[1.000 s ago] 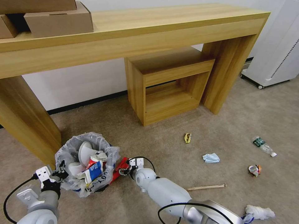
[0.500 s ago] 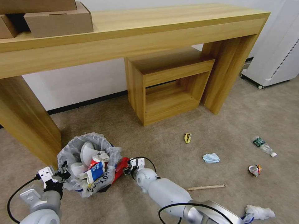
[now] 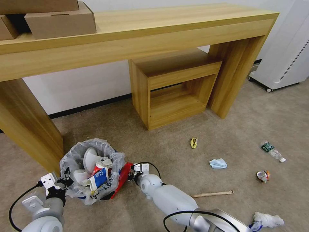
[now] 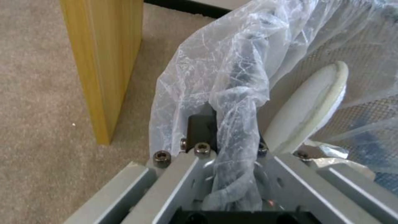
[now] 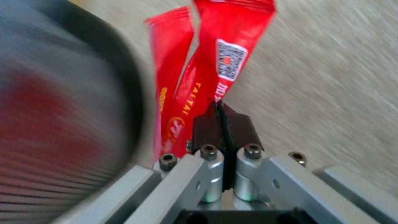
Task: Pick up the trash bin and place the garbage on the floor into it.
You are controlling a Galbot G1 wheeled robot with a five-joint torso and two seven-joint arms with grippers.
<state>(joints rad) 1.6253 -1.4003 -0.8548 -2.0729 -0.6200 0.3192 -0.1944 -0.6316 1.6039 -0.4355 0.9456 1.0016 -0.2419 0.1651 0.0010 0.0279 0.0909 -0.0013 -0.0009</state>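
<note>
The trash bin (image 3: 84,167), black with a crinkly clear bag, is at the lower left on the floor (image 3: 167,154) and holds white slippers (image 3: 90,158) and a paper cup (image 3: 98,176). My left gripper (image 3: 63,180) is shut on its near rim; in the left wrist view the left gripper (image 4: 228,130) pinches bag and rim (image 4: 236,71) beside a slipper (image 4: 311,105). My right gripper (image 3: 130,175) is shut on red wrappers (image 3: 119,182) right beside the bin. In the right wrist view the right gripper (image 5: 219,109) clamps those wrappers (image 5: 226,59).
On the carpet to the right lie a yellow wrapper (image 3: 193,142), a light-blue mask (image 3: 218,163), a bottle (image 3: 273,150), a crushed can (image 3: 263,176), a wooden stick (image 3: 212,194) and a tissue (image 3: 267,220). A wooden desk leg (image 3: 29,129) stands close behind the bin.
The bin and my left gripper have shifted slightly toward me and rightward. The red wrappers in my right gripper now hang lower along the bin's side.
</note>
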